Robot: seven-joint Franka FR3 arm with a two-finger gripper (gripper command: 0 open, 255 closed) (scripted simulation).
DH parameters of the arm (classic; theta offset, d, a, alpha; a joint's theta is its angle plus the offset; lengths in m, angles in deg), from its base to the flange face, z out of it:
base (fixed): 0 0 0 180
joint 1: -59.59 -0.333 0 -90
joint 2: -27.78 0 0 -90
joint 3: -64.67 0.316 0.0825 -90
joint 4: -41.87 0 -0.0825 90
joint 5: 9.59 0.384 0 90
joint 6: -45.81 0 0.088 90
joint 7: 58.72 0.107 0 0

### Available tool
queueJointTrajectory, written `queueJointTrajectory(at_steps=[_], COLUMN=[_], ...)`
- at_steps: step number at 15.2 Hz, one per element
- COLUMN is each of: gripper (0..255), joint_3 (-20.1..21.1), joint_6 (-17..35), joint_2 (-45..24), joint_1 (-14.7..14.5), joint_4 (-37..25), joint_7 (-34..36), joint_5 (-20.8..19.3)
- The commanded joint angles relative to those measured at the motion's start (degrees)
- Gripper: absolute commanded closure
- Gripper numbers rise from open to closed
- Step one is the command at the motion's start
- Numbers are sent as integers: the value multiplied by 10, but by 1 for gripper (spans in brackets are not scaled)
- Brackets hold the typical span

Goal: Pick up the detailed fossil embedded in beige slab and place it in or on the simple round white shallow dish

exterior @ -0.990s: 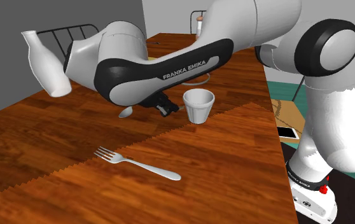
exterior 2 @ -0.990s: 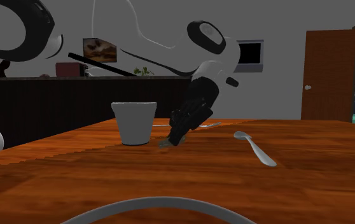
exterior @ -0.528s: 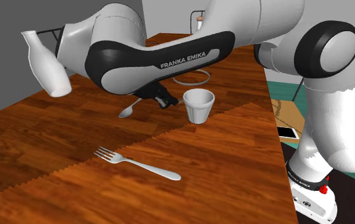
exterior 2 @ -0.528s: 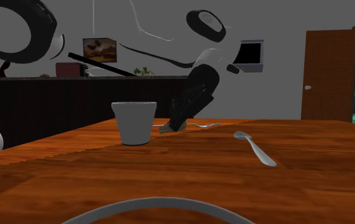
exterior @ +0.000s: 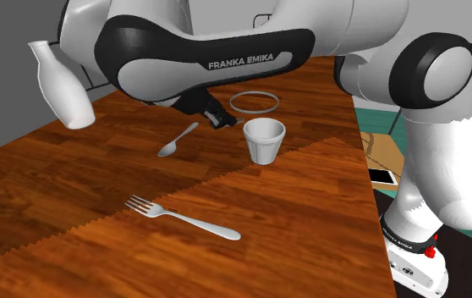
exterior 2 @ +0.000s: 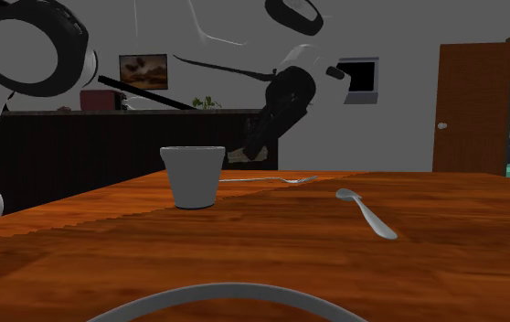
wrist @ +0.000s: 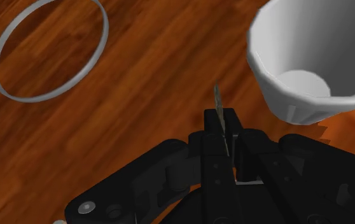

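Observation:
My black gripper [exterior: 216, 118] hangs above the wooden table, shut on the fossil slab [wrist: 219, 105], which shows edge-on as a thin beige sliver between the fingertips. In the second exterior view the slab [exterior 2: 240, 157] is a small pale piece at the gripper's [exterior 2: 246, 154] tip, well off the table. The round white shallow dish [exterior: 254, 102] appears as a thin ring lying flat on the table just beyond the gripper. In the wrist view the dish [wrist: 48, 52] lies ahead of the fingers and to one side. Its rim [exterior 2: 226, 298] arcs across the second exterior view's foreground.
A white cup [exterior: 264, 139] stands close beside the gripper, toward the stand. A spoon [exterior: 178, 140] and a fork [exterior: 183, 217] lie on the table [exterior: 74, 186]. A white bottle [exterior: 60, 85] stands at the shoulder view's left. A phone [exterior: 383, 176] lies past the table edge.
The gripper has risen from the tabletop with the slab in it and is still beside the cup. The spoon, earlier hidden by the arm, now shows.

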Motion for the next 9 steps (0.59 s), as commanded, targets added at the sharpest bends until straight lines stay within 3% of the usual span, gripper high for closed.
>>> queueJointTrajectory(at_steps=[1, 4, 9], gripper=[255, 255, 255], joint_3=[-2, -6, -14], joint_6=[-19, -46, 21], joint_2=[-9, -22, 39], joint_1=[-10, -25, 53], joint_4=[-30, -74, 26], joint_7=[-11, -30, -76], joint_5=[-11, -29, -26])
